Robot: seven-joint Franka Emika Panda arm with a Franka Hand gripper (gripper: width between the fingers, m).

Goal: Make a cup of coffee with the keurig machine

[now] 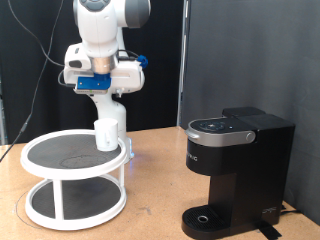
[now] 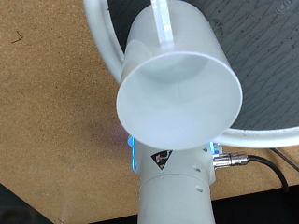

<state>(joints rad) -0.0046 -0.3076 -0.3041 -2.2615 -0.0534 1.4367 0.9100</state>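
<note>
**Cup resting on the stand, machine waiting with its lid down**

My hand (image 1: pixel 104 93) is open above the one cup (image 1: pixel 108 135), its mouth facing the wrist camera. In the wrist view no finger presses on the cup's wall. I judge the cup rests on the white two-tier round stand (image 1: pixel 75 170), near its edge on the exterior view's right, standing upright. The stand sits by the table's (image 1: pixel 160 185) edge at the exterior view's left. The single keurig machine (image 1: pixel 235 170) stands well apart, toward the table's edge at the exterior view's right, with nothing on its drip base. One cup, one machine, one stand.
</note>
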